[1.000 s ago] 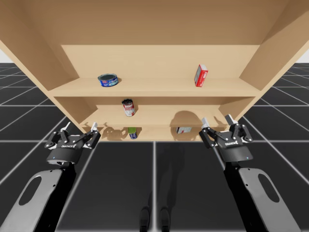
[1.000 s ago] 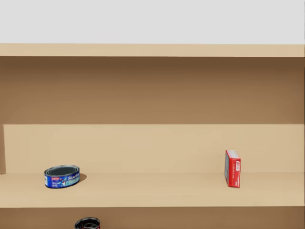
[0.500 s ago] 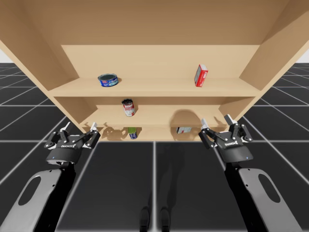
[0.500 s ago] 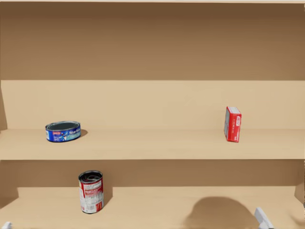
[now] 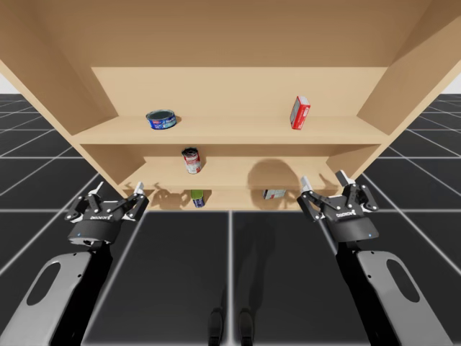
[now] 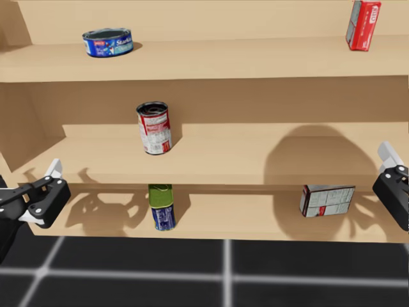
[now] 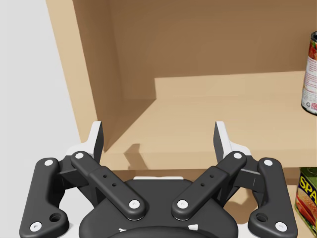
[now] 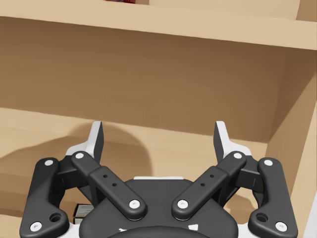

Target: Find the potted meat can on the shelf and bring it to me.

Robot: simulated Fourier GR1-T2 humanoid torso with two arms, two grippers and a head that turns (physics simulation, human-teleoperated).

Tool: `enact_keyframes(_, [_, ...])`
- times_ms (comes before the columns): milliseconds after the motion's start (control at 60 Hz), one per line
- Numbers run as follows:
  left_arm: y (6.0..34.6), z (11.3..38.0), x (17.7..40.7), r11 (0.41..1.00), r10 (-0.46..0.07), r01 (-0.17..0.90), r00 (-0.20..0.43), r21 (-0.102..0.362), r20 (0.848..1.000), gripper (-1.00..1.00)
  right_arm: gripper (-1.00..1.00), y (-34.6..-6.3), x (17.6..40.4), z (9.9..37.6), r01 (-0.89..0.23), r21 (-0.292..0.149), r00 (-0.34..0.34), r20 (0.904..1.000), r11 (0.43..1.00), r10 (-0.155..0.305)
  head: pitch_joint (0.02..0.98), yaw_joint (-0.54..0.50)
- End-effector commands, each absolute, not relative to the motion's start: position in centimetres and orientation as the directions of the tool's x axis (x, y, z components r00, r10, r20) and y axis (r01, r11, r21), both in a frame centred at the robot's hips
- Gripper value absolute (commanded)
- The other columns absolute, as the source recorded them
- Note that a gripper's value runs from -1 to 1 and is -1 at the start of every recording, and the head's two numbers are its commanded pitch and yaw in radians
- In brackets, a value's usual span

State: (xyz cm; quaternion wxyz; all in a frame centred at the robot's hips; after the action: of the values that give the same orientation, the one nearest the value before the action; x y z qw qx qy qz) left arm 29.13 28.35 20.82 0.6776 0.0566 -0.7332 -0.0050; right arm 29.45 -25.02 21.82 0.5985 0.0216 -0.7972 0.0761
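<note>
The potted meat can (image 6: 162, 206), green on top and blue below, stands upright on the lowest shelf, left of centre. In the high view the can (image 5: 197, 197) is small, between my two arms. Beside my left gripper (image 7: 159, 134), off to its right and lower, the can's green top (image 7: 307, 198) peeks in. My left gripper (image 5: 119, 187) hovers open in front of the shelf's left end, well left of the can. My right gripper (image 5: 322, 179) is open in front of the shelf's right end, and my right gripper (image 8: 159, 134) faces the middle shelf with nothing between its fingers.
A red-and-white can (image 6: 154, 127) stands on the middle shelf above the meat can. A flat blue can (image 6: 107, 42) and a red box (image 6: 364, 23) sit on the top shelf. A grey box (image 6: 326, 200) rests on the lowest shelf at the right. Shelf side walls (image 5: 86, 144) flank both grippers.
My head has turned downward, so the lower shelves and both grippers have come into the head view. The arms have hardly moved and both grippers stay open.
</note>
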Motion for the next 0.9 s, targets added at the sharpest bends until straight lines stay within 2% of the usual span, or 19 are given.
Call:
enact_keyframes(17, [28.5, 20.8, 29.1, 0.993, -0.092, -0.079, -0.075, 0.086, 0.993, -1.0, -1.0, -25.0, 29.4, 21.8, -0.127, -0.097, -0.281, 0.9579, 0.987, 0.058, 0.668, 0.12])
enact_keyframes(183, [28.5, 20.8, 29.1, 0.993, -0.091, -0.078, -0.077, 0.085, 0.993, -1.0, -1.0, -25.0, 29.4, 21.7, -0.131, -0.101, -0.275, 0.9596, 0.986, 0.062, 0.743, 0.21])
enact_keyframes(400, [27.8, 20.7, 28.9, 0.996, -0.071, -0.057, -0.081, 0.066, 0.994, -1.0, -1.0, -24.8, 29.5, 21.7, -0.13, -0.1, -0.27, 0.9609, 0.986, 0.062, 0.748, 0.22])
enact_keyframes(500, [26.0, 20.2, 27.9, 0.999, -0.041, -0.009, -0.057, 0.04, 0.998, -1.0, -1.0, -24.6, 29.6, 21.4, -0.131, -0.103, -0.264, 0.9622, 0.986, 0.066, 0.739, 0.22])
enact_keyframes(600, [23.9, 20.6, 26.1, 0.998, -0.051, 0.031, -0.068, 0.053, 0.996, -1.0, -1.0, -24.7, 29.6, 21.3, -0.13, -0.105, -0.262, 0.9626, 0.986, 0.068, 0.736, 0.23])
enact_keyframes(633, [23.2, 20.8, 25.4, 0.997, -0.044, 0.062, -0.047, 0.047, 0.998, -1.0, -1.0, -24.7, 29.6, 21.3, -0.129, -0.104, -0.262, 0.9628, 0.986, 0.068, 0.735, 0.23])
enact_keyframes(683, [22.4, 20.5, 24.3, 0.996, 0.002, 0.086, 0.004, -0.002, 1.0, -1.0, -1.0, -24.7, 29.6, 21.2, -0.127, -0.101, -0.259, 0.9636, 0.987, 0.066, 0.732, 0.23])
enact_keyframes(750, [21.8, 20.0, 23.6, 0.995, 0.029, 0.098, 0.026, -0.031, 0.999, -1.0, -1.0, -24.7, 29.6, 21.1, -0.128, -0.104, -0.258, 0.9638, 0.986, 0.068, 0.73, 0.23])
enact_keyframes(767, [21.4, 19.7, 23.1, 0.992, 0.049, 0.111, 0.049, -0.054, 0.998, -1.0, -1.0, -24.7, 29.6, 21.1, -0.128, -0.103, -0.258, 0.9638, 0.986, 0.067, 0.73, 0.23])
enact_keyframes(850, [20.6, 19.0, 22.3, 0.988, 0.055, 0.139, 0.076, -0.065, 0.996, -1.0, -1.0, -24.7, 29.6, 21.1, -0.129, -0.102, -0.259, 0.9637, 0.986, 0.066, 0.73, 0.23])
enact_keyframes(900, [20.0, 18.5, 21.9, 0.986, 0.044, 0.155, 0.083, -0.056, 0.996, -1.0, -1.0, -24.7, 29.6, 21.1, -0.129, -0.099, -0.259, 0.9638, 0.987, 0.062, 0.731, 0.23])
